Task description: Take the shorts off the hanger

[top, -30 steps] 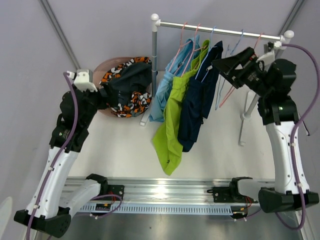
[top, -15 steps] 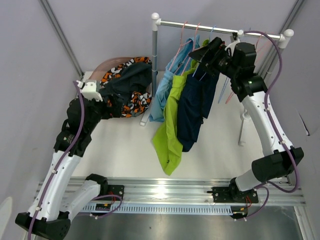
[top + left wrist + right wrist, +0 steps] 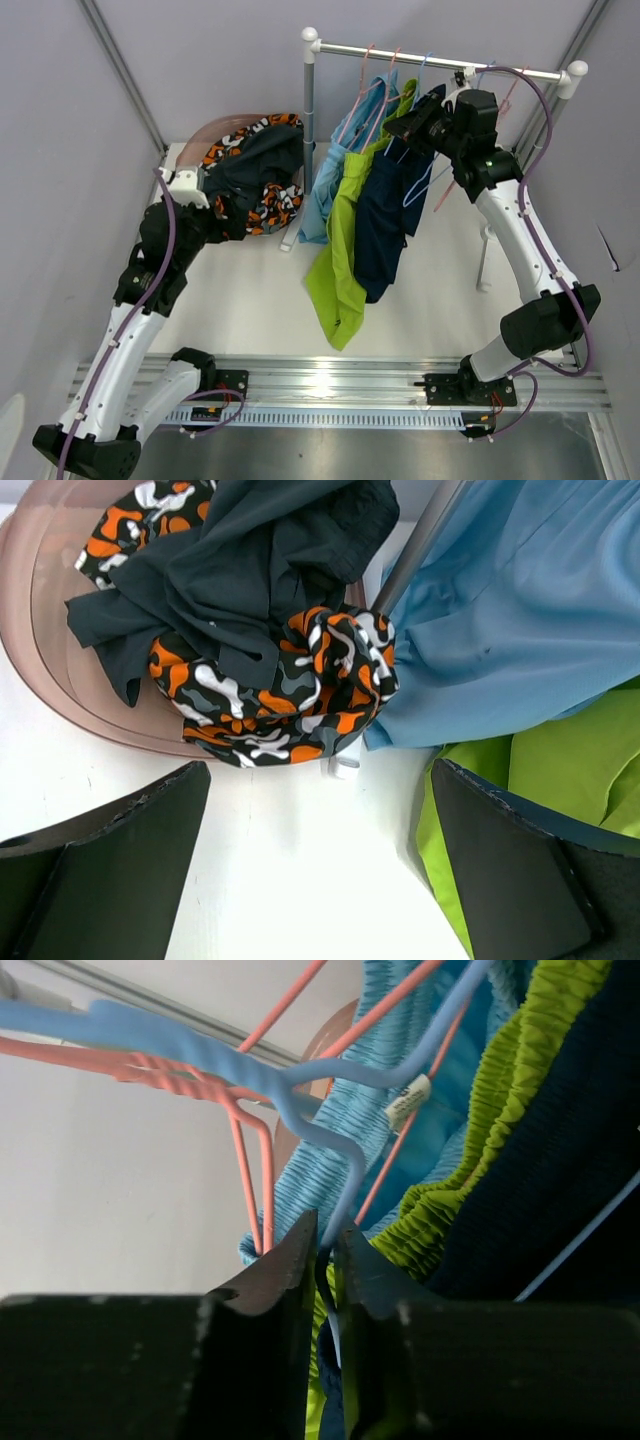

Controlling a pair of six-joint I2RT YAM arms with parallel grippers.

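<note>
Three shorts hang on a rail (image 3: 440, 60): light blue (image 3: 325, 185), lime green (image 3: 345, 250) and dark navy (image 3: 385, 230). My right gripper (image 3: 402, 125) is up at the navy pair's blue hanger. In the right wrist view the right gripper (image 3: 326, 1250) is shut on the blue hanger wire (image 3: 300, 1110), beside the green waistband (image 3: 470, 1160). My left gripper (image 3: 320, 870) is open over bare table, just in front of a pink basin (image 3: 40, 610). In the basin lie dark navy shorts (image 3: 250, 560) and blotch-patterned shorts (image 3: 290, 710).
Pink hangers (image 3: 250, 1160) carry the light blue and green shorts. Empty pink and blue hangers (image 3: 445, 185) dangle at the right of the rail. The rack's left post (image 3: 310, 110) stands between basin and clothes, its right leg (image 3: 490, 230) by my right arm.
My right arm swung left from the rail's right end to the navy shorts' hanger, and its jaws shut on the blue wire. The left arm came down slightly in front of the basin.
</note>
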